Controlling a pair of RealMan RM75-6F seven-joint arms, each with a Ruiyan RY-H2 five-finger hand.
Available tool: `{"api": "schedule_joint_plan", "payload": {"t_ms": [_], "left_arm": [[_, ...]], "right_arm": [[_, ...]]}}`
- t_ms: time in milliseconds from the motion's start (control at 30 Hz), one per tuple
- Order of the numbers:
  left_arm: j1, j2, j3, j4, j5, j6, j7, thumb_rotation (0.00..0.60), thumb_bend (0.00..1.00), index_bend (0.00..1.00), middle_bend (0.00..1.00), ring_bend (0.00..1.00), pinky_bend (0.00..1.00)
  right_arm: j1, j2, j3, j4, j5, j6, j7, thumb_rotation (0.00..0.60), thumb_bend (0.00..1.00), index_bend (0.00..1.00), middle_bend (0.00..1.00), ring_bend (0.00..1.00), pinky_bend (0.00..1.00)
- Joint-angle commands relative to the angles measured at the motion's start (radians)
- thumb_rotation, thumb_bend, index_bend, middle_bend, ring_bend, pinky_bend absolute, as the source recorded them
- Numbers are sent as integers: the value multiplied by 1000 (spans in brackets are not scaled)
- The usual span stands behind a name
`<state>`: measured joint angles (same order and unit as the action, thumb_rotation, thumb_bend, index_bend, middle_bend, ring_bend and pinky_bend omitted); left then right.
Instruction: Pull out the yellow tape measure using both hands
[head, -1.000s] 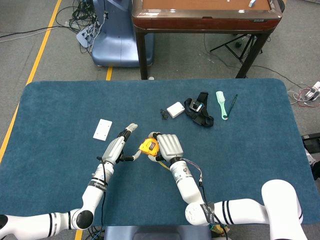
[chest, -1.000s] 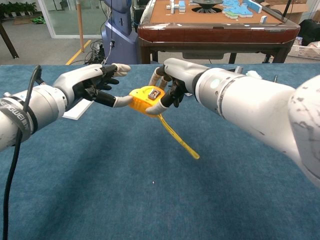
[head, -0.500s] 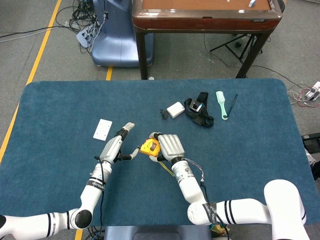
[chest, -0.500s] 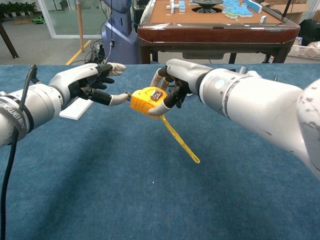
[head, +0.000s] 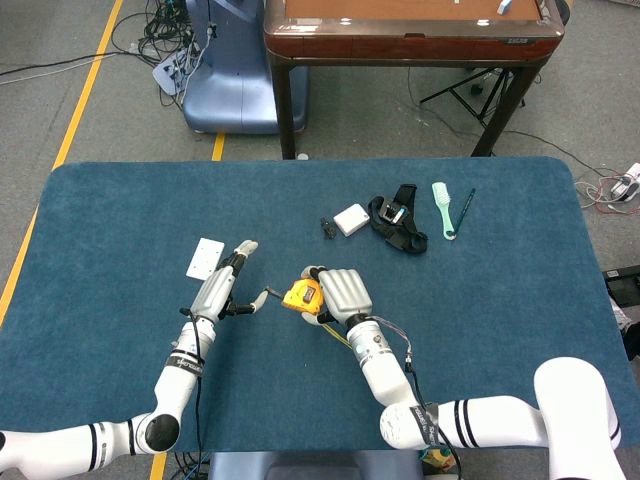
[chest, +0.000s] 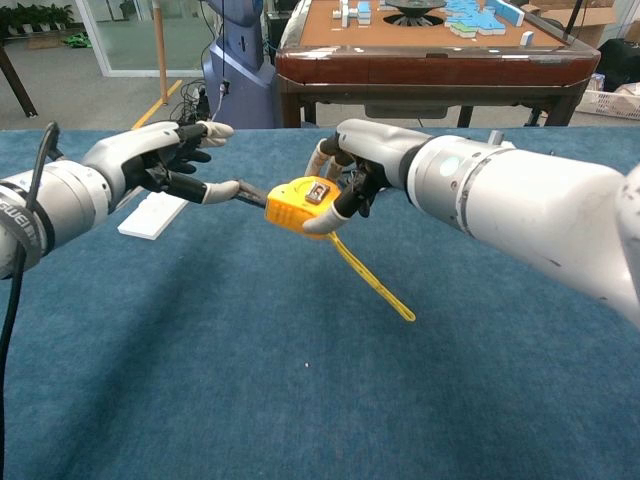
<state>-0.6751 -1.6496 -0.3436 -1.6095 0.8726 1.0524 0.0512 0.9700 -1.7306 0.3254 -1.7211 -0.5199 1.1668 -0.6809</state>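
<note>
The yellow tape measure (head: 298, 295) (chest: 300, 203) is held just above the blue table by my right hand (head: 341, 292) (chest: 357, 165), whose fingers wrap its case from the right. My left hand (head: 223, 287) (chest: 165, 166) is a short way to its left and hooks the tape's tip with its thumb, other fingers spread. A short dark stretch of blade (chest: 253, 197) (head: 266, 297) runs between that hand and the case. A yellow wrist strap (chest: 372, 283) hangs from the case down to the cloth.
A white flat plate (head: 205, 258) (chest: 151, 214) lies just beyond my left hand. Farther back lie a white box (head: 351, 219), a black strap device (head: 398, 222), a green comb (head: 441, 208) and a pen (head: 465, 210). A wooden table (head: 410, 35) stands past the far edge.
My left hand has drawn leftward away from the case, and a short length of blade now shows between them. The right hand and case shifted slightly right.
</note>
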Motion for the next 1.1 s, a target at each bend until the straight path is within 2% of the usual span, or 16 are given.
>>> {"api": "schedule_joint_plan", "payload": {"t_ms": [33, 300, 600, 800, 1100], "left_arm": [[2, 3, -3, 4, -6, 6, 3, 600, 339, 0, 0, 0, 0], [12, 24, -16, 12, -28, 11, -4, 600, 339, 7, 0, 0, 0], [26, 51, -24, 26, -43, 12, -16, 600, 339, 129, 0, 0, 0], [36, 68, -25, 25, -40, 16, -25, 600, 339, 256, 0, 0, 0], [41, 76, -22, 21, -32, 13, -35, 600, 375, 305, 0, 0, 0]], "right_arm": [[-1, 3, -2, -1, -1, 2, 1, 600, 820, 715, 684, 633, 362], [0, 6, -6, -2, 4, 2, 5, 600, 821, 717, 686, 635, 362], [1, 10, -8, -7, 5, 6, 7, 600, 820, 717, 686, 637, 362], [-1, 12, -10, -10, 4, 7, 11, 600, 821, 717, 686, 638, 363], [-2, 16, -13, -15, 4, 10, 13, 600, 821, 717, 686, 640, 366]]}}
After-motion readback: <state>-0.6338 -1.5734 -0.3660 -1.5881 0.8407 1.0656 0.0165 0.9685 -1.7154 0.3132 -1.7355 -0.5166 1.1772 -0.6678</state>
